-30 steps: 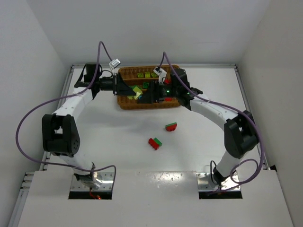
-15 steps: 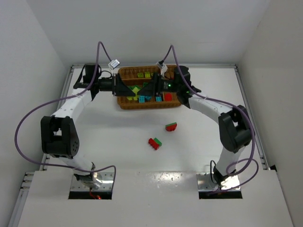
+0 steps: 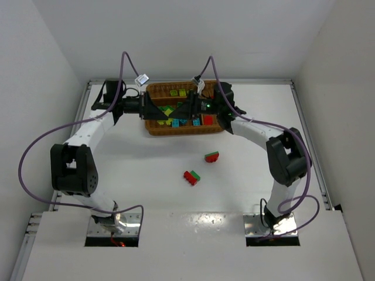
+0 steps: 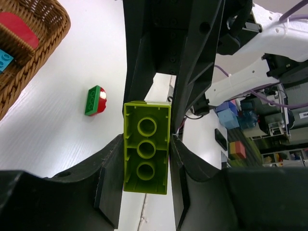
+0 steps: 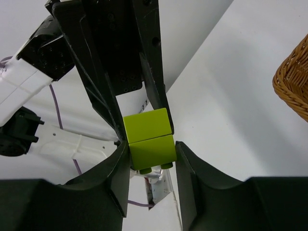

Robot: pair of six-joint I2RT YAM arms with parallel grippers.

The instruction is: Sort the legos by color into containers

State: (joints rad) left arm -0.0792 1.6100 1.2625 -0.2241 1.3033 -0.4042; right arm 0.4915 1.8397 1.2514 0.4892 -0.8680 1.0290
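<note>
Our left pincer (image 4: 147,139) is clamped tight on a lime brick (image 4: 146,159). Our right pincer (image 5: 151,147) meets it tip to tip, its fingers closed against the sides of a second lime brick (image 5: 153,153) that is plugged onto the first. The joined pair hangs between the two pincers, above the middle of the wicker tray (image 3: 153,130). We judge the step to be either splitting the pair or passing it across. To do it well, we should keep one pincer still and draw the other straight back along the studs without twisting. We should also stay above the tray, so a slipped piece falls inside it. Two red-and-green clusters (image 3: 212,156) and (image 3: 191,177) wait on the bench (image 3: 129,170) in front of the tray. A second ago our right pincer stood wide open and nearer the tray's front edge. It has since swung level with the left one and narrowed onto its brick. The left pincer has held its place and its grip, and the loose clusters have not moved.
</note>
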